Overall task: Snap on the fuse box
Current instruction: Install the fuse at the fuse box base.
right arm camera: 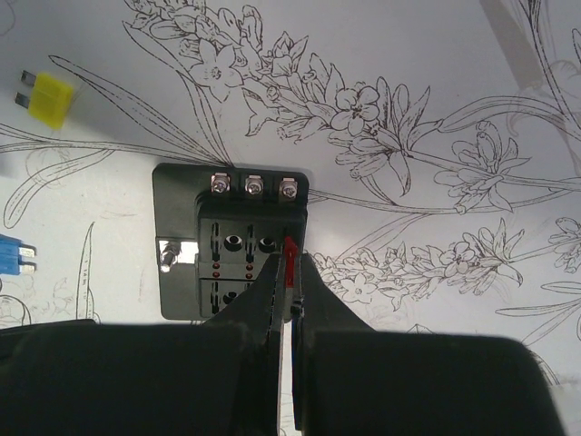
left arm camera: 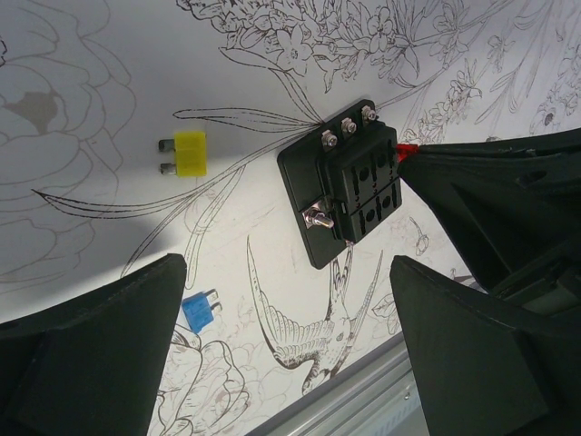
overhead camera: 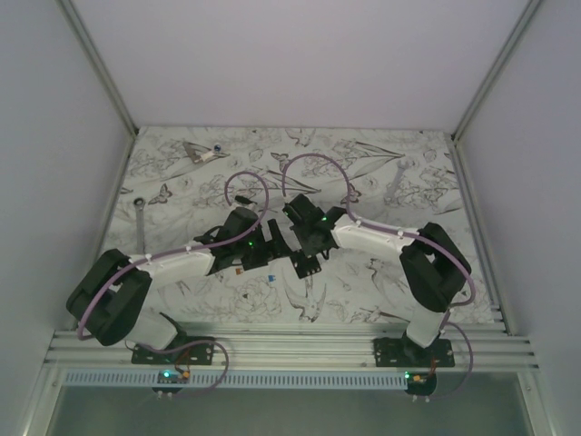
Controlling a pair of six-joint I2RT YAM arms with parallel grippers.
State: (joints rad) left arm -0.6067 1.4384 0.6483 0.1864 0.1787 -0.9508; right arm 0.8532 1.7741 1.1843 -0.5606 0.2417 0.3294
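The fuse box (right arm camera: 227,259) lies flat on the table sheet (left arm camera: 73,54), mid-table betw the two arms and right at both grippers. It's matt black plastic: a thin rect base plate w/ rounded corners and a raised blocky centre w/ two rows of slots on top. Three shiny screws (right arm camera: 252,186) sit in a row along one edge. One bigger metal stud (right arm camera: 168,256) sits on a bright tab at the side. Tiny red dots run betw the slot rows.

R gripper (right arm camera: 290,291): jaws nearly together, pinching a red fuse (right arm camera: 290,259). The fuse is thin glossy plastic, upright and edge-on to the wrist cam. Its tip sits at the end slot of the row nearest the screws; can't tell if it's seated or only touching. The near edge of the box is hidden behind the R fingers.

L gripper (left arm camera: 286,291): jaws spread wide, nothing betw them. The chunky matt black fingers show, cut off at the bottom corners of its view. The box lies ahead of the gap, not inside it.

The yellow fuse (left arm camera: 188,153) is a blocky plastic body w/ two metal blades, lying flat near the box. The blue fuse (left arm camera: 198,312) is smaller and lies just beside the L finger; in the R wrist view the frame edge cuts it off.

The sheet is smooth and white, printed w/ black line-drawn flowers, birds and butterflies.

In the top view the box is hard to pick out among the black wrists and grippers. A slim metal tool (overhead camera: 140,216) lies near the table's left edge, too small to ID.
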